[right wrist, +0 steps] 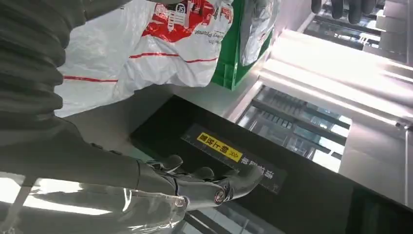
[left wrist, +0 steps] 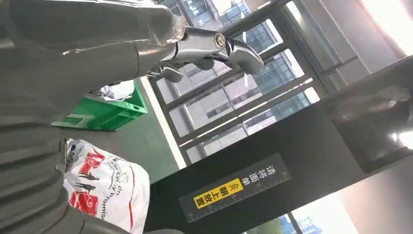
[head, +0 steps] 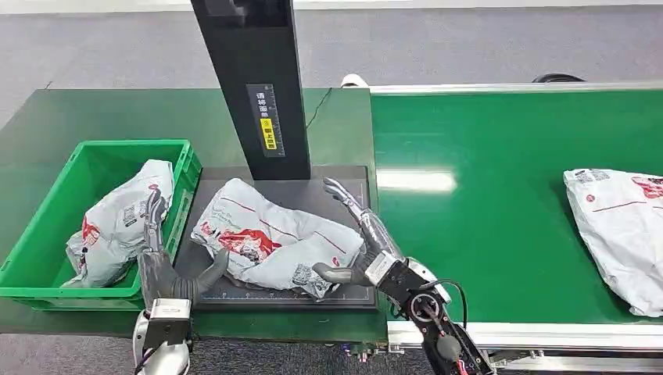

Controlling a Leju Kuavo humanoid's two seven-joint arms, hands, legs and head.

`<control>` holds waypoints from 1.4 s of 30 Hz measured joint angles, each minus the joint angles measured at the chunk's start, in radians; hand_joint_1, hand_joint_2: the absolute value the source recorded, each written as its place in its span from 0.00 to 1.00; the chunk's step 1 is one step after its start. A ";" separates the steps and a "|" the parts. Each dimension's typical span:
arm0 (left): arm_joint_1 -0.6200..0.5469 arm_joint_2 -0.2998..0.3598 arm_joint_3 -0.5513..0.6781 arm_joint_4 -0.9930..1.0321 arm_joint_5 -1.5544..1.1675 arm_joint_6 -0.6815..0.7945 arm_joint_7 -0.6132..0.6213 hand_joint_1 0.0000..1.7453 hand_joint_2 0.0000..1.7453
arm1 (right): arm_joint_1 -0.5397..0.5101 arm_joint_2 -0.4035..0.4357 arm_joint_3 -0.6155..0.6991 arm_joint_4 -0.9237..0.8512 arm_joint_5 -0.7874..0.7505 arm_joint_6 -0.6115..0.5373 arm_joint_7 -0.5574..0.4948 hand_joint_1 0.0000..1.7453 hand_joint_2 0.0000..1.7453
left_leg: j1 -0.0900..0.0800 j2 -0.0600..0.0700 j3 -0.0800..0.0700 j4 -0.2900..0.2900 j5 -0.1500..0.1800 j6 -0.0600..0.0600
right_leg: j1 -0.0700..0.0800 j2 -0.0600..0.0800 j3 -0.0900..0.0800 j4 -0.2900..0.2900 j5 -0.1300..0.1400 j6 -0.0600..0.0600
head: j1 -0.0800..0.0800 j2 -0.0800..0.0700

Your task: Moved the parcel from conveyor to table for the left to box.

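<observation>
A grey plastic parcel (head: 274, 242) with red print lies crumpled on the black pad (head: 313, 190) at the foot of the scanner column, between my two hands. The left wrist view has this parcel (left wrist: 107, 187) beside my palm, and the right wrist view catches the parcel (right wrist: 141, 44) too. My left hand (head: 168, 262) stands at its left end, fingers straight up, thumb touching the parcel's lower edge; the left hand (left wrist: 73, 48) holds nothing. At the parcel's right end my right hand (head: 363, 238) is spread, thumb against the wrapping; the right hand (right wrist: 97, 165) grips nothing.
A green crate (head: 47, 234) at the left holds another grey parcel (head: 121, 223). The black scanner column (head: 254, 86) rises just behind the pad. On the green conveyor (head: 485, 219) to the right, a further parcel (head: 621, 226) lies near the right edge.
</observation>
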State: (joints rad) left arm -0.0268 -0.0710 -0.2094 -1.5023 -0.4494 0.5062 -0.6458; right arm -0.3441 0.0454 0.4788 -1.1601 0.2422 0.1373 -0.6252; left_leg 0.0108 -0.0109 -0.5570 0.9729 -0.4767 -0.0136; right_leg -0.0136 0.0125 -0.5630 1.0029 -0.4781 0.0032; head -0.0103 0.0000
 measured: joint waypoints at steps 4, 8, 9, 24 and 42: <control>0.000 0.001 0.000 0.000 0.000 0.000 0.000 0.00 1.00 | 0.001 0.000 0.000 -0.002 0.000 0.000 0.000 0.00 1.00 | 0.000 0.000 0.000 0.000 0.000 0.000 | 0.000 0.000 0.000 0.000 0.000 0.000 | 0.000 0.000; 0.000 0.002 -0.001 0.000 0.000 0.000 0.000 0.00 1.00 | 0.001 0.000 0.000 -0.003 0.000 0.000 0.000 0.00 1.00 | 0.000 0.000 0.000 0.000 0.000 0.000 | 0.000 0.000 0.000 0.000 0.000 0.000 | 0.000 0.000; 0.000 0.002 -0.001 0.000 0.000 0.000 0.000 0.00 1.00 | 0.001 0.000 0.000 -0.003 0.000 0.000 0.000 0.00 1.00 | 0.000 0.000 0.000 0.000 0.000 0.000 | 0.000 0.000 0.000 0.000 0.000 0.000 | 0.000 0.000; -0.086 0.015 -0.097 0.278 -0.566 -0.476 0.478 0.00 1.00 | 0.291 0.072 -0.327 -0.256 -0.068 -0.180 0.034 0.00 1.00 | -0.001 -0.006 0.005 0.000 -0.003 0.000 | -0.002 -0.007 0.007 -0.001 -0.004 0.001 | 0.000 0.000; -0.116 0.015 -0.088 0.295 -0.574 -0.501 0.485 1.00 1.00 | 0.305 0.084 -0.355 -0.283 -0.064 -0.203 0.033 0.00 1.00 | -0.001 -0.006 0.008 0.000 -0.003 0.001 | -0.002 -0.007 0.011 -0.001 -0.004 0.001 | 0.000 0.000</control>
State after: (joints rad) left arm -0.1428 -0.0561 -0.2972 -1.2077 -1.0231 0.0053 -0.1609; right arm -0.0386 0.1293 0.1236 -1.4427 0.1778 -0.0656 -0.5924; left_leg 0.0095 -0.0169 -0.5491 0.9730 -0.4795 -0.0130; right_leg -0.0153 0.0055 -0.5524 1.0019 -0.4823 0.0044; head -0.0107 0.0000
